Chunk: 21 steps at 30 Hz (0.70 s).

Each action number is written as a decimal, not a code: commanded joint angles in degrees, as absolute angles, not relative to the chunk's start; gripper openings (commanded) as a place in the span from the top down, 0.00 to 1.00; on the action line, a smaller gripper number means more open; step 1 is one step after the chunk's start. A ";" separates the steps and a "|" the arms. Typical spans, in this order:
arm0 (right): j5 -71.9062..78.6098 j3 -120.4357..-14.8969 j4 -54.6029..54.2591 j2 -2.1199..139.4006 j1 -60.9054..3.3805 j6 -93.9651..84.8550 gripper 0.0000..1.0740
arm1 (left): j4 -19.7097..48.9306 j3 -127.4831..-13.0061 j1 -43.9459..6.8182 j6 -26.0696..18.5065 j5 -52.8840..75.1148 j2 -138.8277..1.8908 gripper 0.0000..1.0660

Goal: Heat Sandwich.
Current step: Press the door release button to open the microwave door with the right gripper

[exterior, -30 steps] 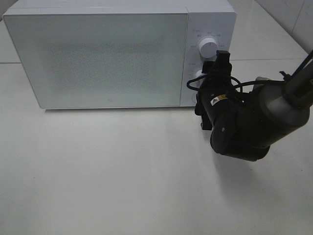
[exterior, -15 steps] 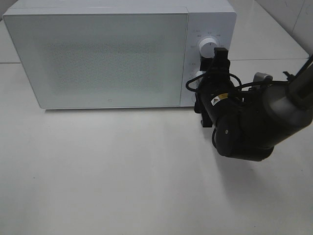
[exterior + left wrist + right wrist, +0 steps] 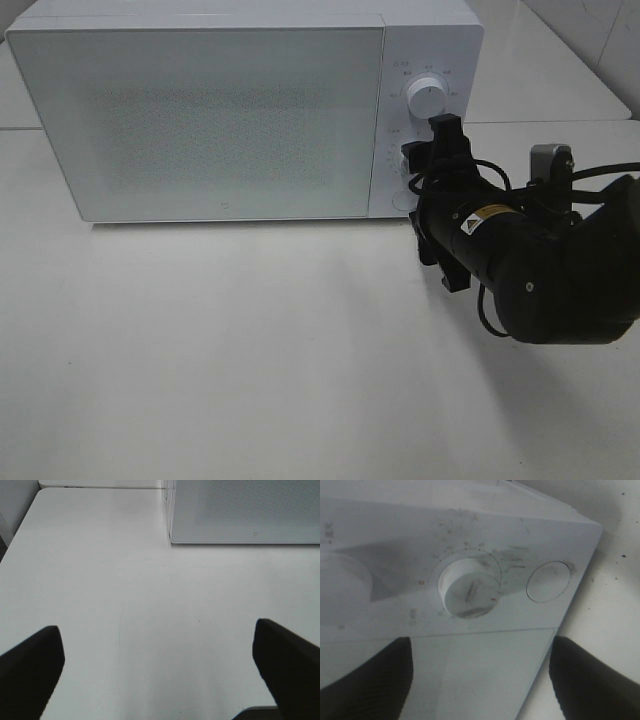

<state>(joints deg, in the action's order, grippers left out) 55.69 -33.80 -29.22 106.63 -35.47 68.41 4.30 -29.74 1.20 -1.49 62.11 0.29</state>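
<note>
The sandwich is hidden; no view shows it. The white microwave [image 3: 200, 110] stands at the back of the table with its door shut. My right gripper [image 3: 428, 152] is open and points at the control panel, close in front of the lower knob [image 3: 406, 158]. The right wrist view shows that lower knob [image 3: 470, 587] ahead of my right gripper [image 3: 480, 690], its dark fingers spread wide on either side and not touching it. My left gripper [image 3: 160, 667] is open over bare table with nothing between its fingers; the exterior view does not show it.
The upper knob [image 3: 428, 98] and a round button [image 3: 548, 581] sit on the same panel. The microwave's front corner [image 3: 172, 535] shows ahead in the left wrist view. A tiled wall rises at the back right [image 3: 600, 40].
My right arm has shifted right and slightly down, and its wrist has rolled. The upper knob, partly covered before, now shows in full. The microwave has not moved.
</note>
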 commanded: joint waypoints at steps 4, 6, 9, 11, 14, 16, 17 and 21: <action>43.32 -33.58 -26.36 100.67 -35.24 53.29 0.32 | 4.70 -29.62 1.38 -1.43 61.36 1.55 0.08; 38.33 -33.58 -26.59 98.78 -35.24 46.41 0.32 | 4.70 -29.62 1.38 -1.43 61.36 1.55 0.08; 32.49 -33.58 -26.70 95.91 -35.24 36.04 0.32 | 4.70 -29.62 1.38 -1.43 61.36 1.55 0.08; 28.99 -33.58 -26.70 94.48 -35.24 29.68 0.32 | 4.70 -29.62 1.38 -1.43 61.36 1.55 0.08; 21.54 -33.58 -26.70 91.67 -35.24 16.62 0.32 | 4.70 -29.62 1.38 -1.43 61.36 1.55 0.08; 19.54 -33.58 -26.70 91.10 -35.24 14.21 0.32 | 4.70 -29.62 1.38 -1.43 61.36 1.55 0.08; 17.53 -33.58 -26.70 90.47 -35.24 11.40 0.32 | 4.70 -29.62 1.38 -1.43 61.36 1.55 0.08; 10.60 -33.58 -26.70 88.06 -35.24 3.50 0.32 | 4.70 -29.62 1.38 -1.43 61.36 1.55 0.08</action>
<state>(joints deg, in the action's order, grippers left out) 13.81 -33.52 -27.16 89.50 -35.47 7.85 4.30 -29.74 1.20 -1.49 62.11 0.29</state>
